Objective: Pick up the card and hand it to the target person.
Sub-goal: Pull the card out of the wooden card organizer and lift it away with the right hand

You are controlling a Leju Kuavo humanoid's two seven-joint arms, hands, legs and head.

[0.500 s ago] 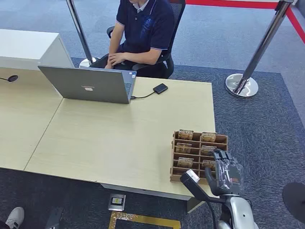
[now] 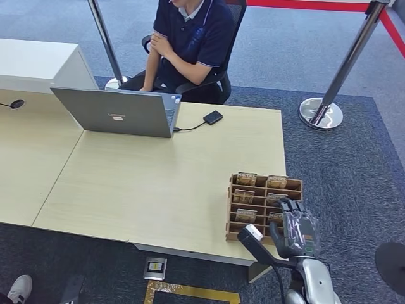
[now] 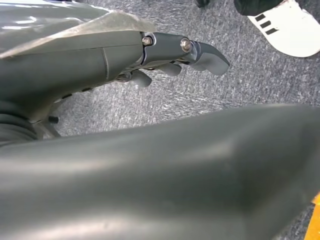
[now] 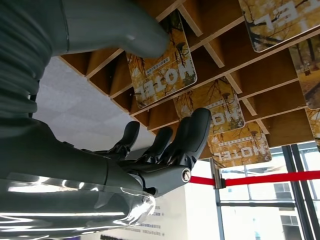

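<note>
A wooden card rack [image 2: 264, 202] stands at the desk's front right corner, with several yellow hotel cards in its slots. My right hand [image 2: 297, 229] hangs over the rack's near right slots. In the right wrist view the thumb [image 4: 124, 25] lies against one hotel card [image 4: 162, 75], and the dark fingers [image 4: 188, 135] are spread beside the neighbouring cards [image 4: 222, 112], closed on nothing. The target person [image 2: 191, 38], in a dark polo shirt, sits on a chair behind the desk. My left hand [image 3: 166, 55] hangs over the carpet with straight fingers, holding nothing.
On the desk [image 2: 167, 177] a grey laptop [image 2: 119, 113] stands at the back left, cabled to a small black device [image 2: 212, 117]. Chrome stanchions [image 2: 321, 113] with a red barrier stand at the back right. A white shoe [image 2: 20, 288] shows at the lower left.
The seated person has raised a hand from the lap to the chest. My right hand has sunk slightly closer onto the rack.
</note>
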